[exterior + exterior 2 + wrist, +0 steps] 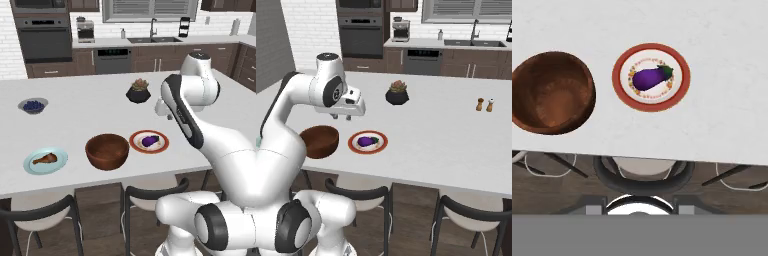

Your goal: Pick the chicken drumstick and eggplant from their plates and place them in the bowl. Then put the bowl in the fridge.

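Note:
On the white island, a golden-brown chicken drumstick [45,159] lies on a light teal plate [60,163] at the front left. The dark purple eggplant [149,141] [368,141] [650,78] rests on a white plate with an orange-red rim [134,145] [352,145] [618,75]. Between the two plates stands the brown wooden bowl [107,151] [320,140] [552,92], with nothing in it. My gripper [341,118] hangs above the counter, on the near side of the bowl and the eggplant plate. Its fingers point down, stand apart and hold nothing. The fridge is out of view.
A black pot with a succulent [138,93] [397,94] stands behind the eggplant plate. A small grey bowl of blue berries [33,105] sits far left. Two shakers [484,104] stand at the right. Dark-framed stools [150,192] [361,192] are tucked under the island's near edge.

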